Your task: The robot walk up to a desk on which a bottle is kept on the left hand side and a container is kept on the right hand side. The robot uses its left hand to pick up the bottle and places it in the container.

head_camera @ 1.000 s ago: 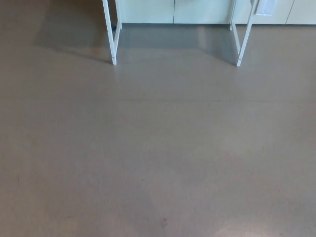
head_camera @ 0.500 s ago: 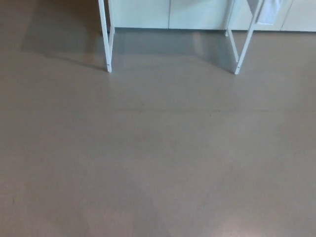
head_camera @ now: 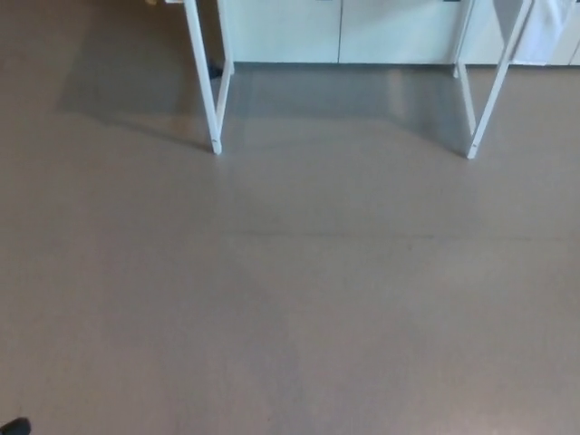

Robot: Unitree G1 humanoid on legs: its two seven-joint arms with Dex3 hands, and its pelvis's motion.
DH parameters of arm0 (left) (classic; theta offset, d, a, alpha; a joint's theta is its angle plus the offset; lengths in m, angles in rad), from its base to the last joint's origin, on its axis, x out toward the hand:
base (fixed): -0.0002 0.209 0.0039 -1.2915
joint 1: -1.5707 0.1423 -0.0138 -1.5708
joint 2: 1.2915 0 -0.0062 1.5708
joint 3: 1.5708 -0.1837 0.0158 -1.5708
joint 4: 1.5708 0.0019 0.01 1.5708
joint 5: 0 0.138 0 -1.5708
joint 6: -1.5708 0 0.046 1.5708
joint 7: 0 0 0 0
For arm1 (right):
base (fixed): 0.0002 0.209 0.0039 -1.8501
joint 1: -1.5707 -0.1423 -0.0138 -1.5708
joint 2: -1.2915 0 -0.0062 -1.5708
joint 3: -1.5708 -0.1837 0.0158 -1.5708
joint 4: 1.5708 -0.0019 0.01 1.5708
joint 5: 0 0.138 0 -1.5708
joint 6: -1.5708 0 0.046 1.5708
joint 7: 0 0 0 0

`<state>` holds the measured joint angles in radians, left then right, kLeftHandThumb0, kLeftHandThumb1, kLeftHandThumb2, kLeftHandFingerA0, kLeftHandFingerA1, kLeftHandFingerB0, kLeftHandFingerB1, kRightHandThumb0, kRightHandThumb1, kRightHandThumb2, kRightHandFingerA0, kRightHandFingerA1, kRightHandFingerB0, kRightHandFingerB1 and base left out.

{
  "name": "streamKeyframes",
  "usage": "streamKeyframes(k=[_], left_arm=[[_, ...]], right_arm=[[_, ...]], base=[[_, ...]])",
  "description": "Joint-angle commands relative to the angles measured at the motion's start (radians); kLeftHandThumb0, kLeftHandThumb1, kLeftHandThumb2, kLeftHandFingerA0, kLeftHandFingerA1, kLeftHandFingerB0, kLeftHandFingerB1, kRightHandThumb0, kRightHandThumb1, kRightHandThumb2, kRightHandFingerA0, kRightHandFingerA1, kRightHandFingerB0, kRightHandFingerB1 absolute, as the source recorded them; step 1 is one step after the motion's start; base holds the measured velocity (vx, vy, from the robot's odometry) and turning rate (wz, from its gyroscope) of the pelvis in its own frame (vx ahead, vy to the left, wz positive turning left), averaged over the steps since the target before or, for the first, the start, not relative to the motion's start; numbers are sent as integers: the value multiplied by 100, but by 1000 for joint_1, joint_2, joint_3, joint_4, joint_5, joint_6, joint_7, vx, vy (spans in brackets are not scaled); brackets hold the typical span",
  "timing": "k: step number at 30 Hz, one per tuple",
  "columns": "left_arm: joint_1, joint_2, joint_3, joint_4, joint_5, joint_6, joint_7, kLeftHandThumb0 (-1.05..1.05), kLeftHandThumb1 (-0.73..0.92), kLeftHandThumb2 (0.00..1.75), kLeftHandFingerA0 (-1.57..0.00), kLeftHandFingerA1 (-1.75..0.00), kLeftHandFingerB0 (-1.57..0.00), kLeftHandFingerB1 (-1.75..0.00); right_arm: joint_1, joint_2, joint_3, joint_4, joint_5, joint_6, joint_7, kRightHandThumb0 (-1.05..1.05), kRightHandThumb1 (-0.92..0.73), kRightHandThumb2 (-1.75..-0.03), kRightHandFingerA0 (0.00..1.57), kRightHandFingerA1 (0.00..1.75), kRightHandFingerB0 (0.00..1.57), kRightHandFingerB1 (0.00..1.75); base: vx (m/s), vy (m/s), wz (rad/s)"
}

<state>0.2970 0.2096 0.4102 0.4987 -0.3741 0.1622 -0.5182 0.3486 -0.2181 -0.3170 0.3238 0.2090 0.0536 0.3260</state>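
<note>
Hands: only the tip of the left shows in the head view, and the right does not show, so I cannot tell whether either is wide, narrow or holding anything. A small dark shape (head_camera: 13, 425) sits at the bottom left corner; it is the tip of the left hand.

Outward from there: bare grey-brown floor (head_camera: 290, 299) fills nearly the whole view. At the top, two white table legs come down to the floor, the left leg (head_camera: 206, 82) and the right leg (head_camera: 489, 95), each with a second leg close behind it. A pale cabinet front (head_camera: 340, 27) runs along the wall behind them. A white cloth-like thing (head_camera: 548, 27) hangs at the top right, partly cut off by the edge. The tabletop itself is out of view above.

Bottle and container: neither is visible; by the task sentence they should be up on the table, bottle left, container right, but the pictures do not confirm it.

Progress (judgement): only the walk-up is under way. Reaching the table, picking up the bottle with the left hand and placing it in the container all remain.

Change from half a second ago: the table legs sit lower and further right in the picture, and look slightly larger. The whole view has shifted, so this is camera movement, consistent with the robot approaching, not the table moving.
</note>
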Motion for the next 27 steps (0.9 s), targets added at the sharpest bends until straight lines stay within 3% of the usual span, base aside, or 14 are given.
streamKeyframes(k=[1, 10, 11, 27], left_arm=[[6, 17, -2, -18, 1, 15, 19, -21, 46, 89, -29, -54, -13, -46], [-8, 15, -14, -20, 10, 11, 39, -21, 46, 90, -31, -55, -13, -46], [-9, 16, -16, -22, 11, 13, 42, -24, 65, 59, -42, -37, -28, -30], [18, 31, -47, -13, 25, -8, 22, -31, 69, 62, -40, -37, -27, -30]], right_arm=[[0, -14, 5, 5, 10, 31, 10, -30, -67, -59, 49, 52, 48, 50], [-10, -22, 7, -26, 12, 78, 5, -29, -68, -59, 49, 52, 50, 50], [-9, -23, 10, -29, 8, 80, 3, -28, -69, -60, 50, 52, 51, 50], [35, -20, 14, -7, 2, 27, 15, -30, -68, -61, 51, 55, 50, 52]], base=[[258, 71, -19], [444, 111, -6], [397, 49, 7], [462, -108, 21]])
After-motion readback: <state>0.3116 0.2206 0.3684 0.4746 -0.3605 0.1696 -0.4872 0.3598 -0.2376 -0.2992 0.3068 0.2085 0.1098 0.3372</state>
